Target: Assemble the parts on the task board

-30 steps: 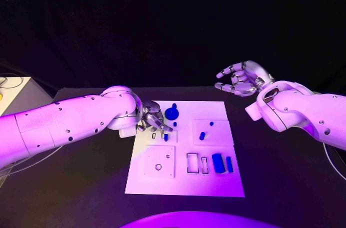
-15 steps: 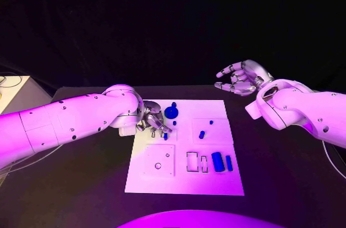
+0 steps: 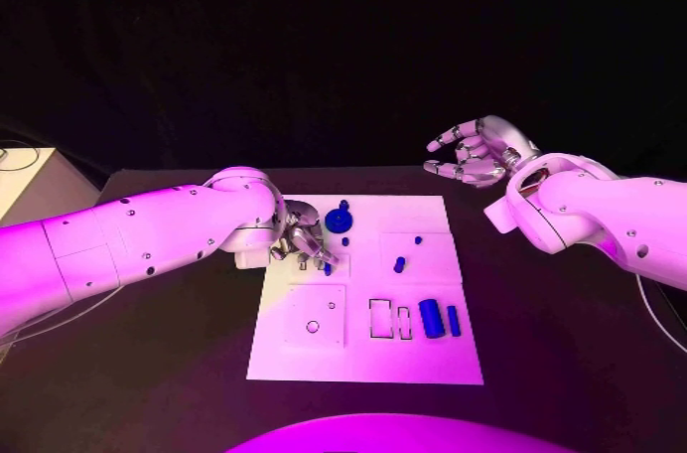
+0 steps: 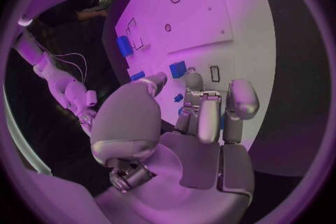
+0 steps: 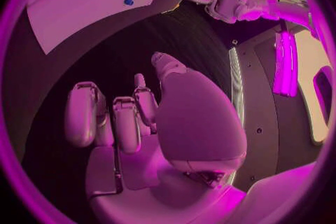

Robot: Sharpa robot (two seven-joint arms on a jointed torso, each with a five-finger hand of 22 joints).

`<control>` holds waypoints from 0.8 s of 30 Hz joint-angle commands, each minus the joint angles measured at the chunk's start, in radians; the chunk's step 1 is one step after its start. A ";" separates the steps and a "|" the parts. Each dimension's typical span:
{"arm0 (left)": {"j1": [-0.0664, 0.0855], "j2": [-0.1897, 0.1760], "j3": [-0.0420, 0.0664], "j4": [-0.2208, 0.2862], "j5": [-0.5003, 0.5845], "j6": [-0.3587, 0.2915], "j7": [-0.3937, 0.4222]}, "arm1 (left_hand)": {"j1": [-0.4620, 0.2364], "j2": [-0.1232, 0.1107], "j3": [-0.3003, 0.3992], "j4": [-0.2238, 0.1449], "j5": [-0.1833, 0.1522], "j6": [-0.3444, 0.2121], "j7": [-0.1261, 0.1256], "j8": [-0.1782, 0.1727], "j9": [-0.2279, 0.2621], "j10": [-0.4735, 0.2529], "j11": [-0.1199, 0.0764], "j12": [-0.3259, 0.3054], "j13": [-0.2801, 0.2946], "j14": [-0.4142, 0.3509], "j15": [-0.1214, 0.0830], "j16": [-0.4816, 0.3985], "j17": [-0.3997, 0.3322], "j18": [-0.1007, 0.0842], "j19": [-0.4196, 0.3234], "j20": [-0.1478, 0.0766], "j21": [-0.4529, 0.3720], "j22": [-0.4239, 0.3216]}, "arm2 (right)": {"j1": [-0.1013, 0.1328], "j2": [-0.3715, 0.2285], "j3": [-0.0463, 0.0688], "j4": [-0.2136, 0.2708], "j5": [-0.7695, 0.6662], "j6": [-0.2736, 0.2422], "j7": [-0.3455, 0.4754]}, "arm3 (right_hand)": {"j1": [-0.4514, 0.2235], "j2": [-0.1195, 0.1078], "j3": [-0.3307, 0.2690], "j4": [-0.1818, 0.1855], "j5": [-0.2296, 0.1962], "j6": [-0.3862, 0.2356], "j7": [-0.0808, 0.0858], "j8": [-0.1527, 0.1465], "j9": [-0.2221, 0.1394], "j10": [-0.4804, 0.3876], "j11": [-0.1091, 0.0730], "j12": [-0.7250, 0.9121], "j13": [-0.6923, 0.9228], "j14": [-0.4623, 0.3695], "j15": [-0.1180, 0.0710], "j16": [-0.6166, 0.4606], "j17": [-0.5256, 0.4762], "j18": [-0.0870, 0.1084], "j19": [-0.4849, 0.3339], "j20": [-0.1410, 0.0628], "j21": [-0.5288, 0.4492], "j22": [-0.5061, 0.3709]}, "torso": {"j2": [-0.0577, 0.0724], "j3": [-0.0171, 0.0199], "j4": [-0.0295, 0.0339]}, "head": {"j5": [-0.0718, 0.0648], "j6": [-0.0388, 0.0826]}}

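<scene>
Almost nothing has moved since the earlier frame. Left hand [image 3: 302, 238] hovers over the task board [image 3: 369, 359], fingers [image 4: 204, 116] together around a small blue part [image 3: 328, 268]; whether they clamp it, I cannot tell. Right hand [image 3: 474, 153] hovers beyond the board over the worktop [image 3: 551, 354], fingers apart, curled, empty.

The task board [image 3: 369, 359] lies in the middle of the table [image 3: 573, 374]. The left hand [image 3: 304, 236] is over the board's far left corner, beside the round part [image 3: 338, 221]. The right hand [image 3: 479, 153] is up behind the board's far right corner, well apart from it.
</scene>
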 commanded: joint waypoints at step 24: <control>0.000 0.011 -0.004 -0.007 0.016 0.045 -0.001 | 0.042 0.001 0.039 -0.015 0.004 -0.004 -0.006 0.010 0.024 -0.003 -0.003 0.009 0.007 0.050 -0.010 0.009 0.095 -0.016 0.004 -0.004 0.005 0.004 | -0.002 0.013 0.000 -0.007 -0.004 0.028 -0.001 | -0.010 0.005 0.002 0.007 0.009 -0.006 0.001 0.004 -0.001 -0.002 0.000 -0.002 0.039 0.066 0.009 -0.005 0.128 0.019 -0.005 0.002 -0.007 0.061 | 0.000 0.0026 -0.0017 | 0.001 -0.015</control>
